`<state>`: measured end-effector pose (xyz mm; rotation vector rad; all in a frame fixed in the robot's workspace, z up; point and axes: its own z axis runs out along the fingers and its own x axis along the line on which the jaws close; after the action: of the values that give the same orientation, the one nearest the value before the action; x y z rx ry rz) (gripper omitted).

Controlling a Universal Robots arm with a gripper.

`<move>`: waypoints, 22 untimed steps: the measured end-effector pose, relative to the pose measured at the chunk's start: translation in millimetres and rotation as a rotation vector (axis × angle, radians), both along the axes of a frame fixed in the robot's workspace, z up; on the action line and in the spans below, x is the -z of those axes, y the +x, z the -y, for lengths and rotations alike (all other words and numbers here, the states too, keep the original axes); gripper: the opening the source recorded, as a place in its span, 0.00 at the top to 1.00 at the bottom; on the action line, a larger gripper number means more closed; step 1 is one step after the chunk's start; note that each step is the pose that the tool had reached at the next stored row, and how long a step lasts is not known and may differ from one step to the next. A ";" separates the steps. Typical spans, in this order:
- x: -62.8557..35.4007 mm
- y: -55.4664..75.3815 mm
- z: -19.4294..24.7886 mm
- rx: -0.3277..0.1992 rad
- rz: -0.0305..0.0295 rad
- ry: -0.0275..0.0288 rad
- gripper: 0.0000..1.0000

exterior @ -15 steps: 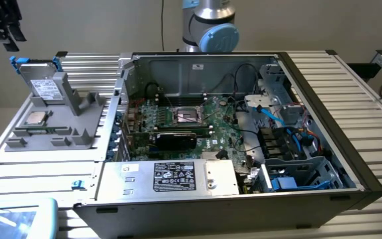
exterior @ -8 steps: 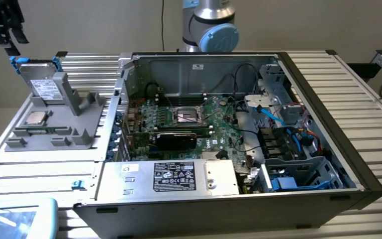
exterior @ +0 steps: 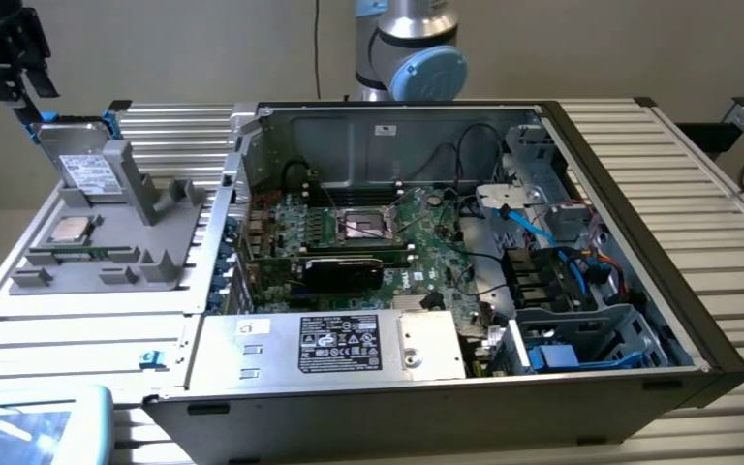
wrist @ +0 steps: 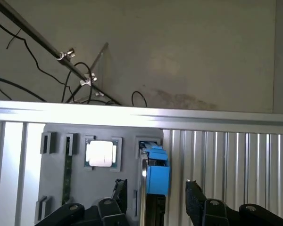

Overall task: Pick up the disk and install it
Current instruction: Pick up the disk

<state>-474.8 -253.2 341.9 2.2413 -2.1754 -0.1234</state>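
Note:
The disk (exterior: pixel 88 167) stands upright on edge in a grey holder (exterior: pixel 133 254) on the slatted table, at the exterior view's left. It is silver with a white label and a blue bracket. My gripper (exterior: pixel 30 97) hangs just above its top edge, up in the far left corner of that view. In the wrist view the disk's blue bracket (wrist: pixel 156 173) shows edge-on between my two black fingers (wrist: pixel 194 194), with a gap on each side. The gripper (wrist: pixel 155 194) is open and holds nothing.
A small square CPU chip (exterior: pixel 69 231) lies on the same grey holder beside the disk. The open computer case (exterior: pixel 682 320) fills the middle of the table, with a silver black-labelled box (exterior: pixel 346 344) in front and a drive cage (exterior: pixel 592 339) with blue parts at the right.

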 end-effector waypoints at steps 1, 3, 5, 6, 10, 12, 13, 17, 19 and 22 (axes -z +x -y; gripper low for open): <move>1.8 0.0 0.4 0.000 0.0000 0.0000 0.39; 5.4 0.0 0.4 0.000 0.0000 0.0000 0.39; 9.2 0.1 0.4 0.000 0.0001 0.0000 0.39; 11.0 0.1 0.5 0.000 -0.0001 0.0000 0.39; 18.2 0.1 0.5 0.000 -0.0003 0.0000 0.39; 21.9 0.1 0.5 0.000 -0.0005 0.0000 0.39; 23.7 0.1 0.5 0.000 -0.0006 0.0000 0.39; 31.0 0.1 0.3 0.000 -0.0006 0.0000 0.39; 34.6 0.1 -0.3 0.000 -0.0011 0.0000 0.39; 39.5 -0.2 -2.6 0.000 -0.0014 -0.0021 0.39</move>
<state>-474.9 -250.7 302.4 2.2394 -2.1739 -0.1226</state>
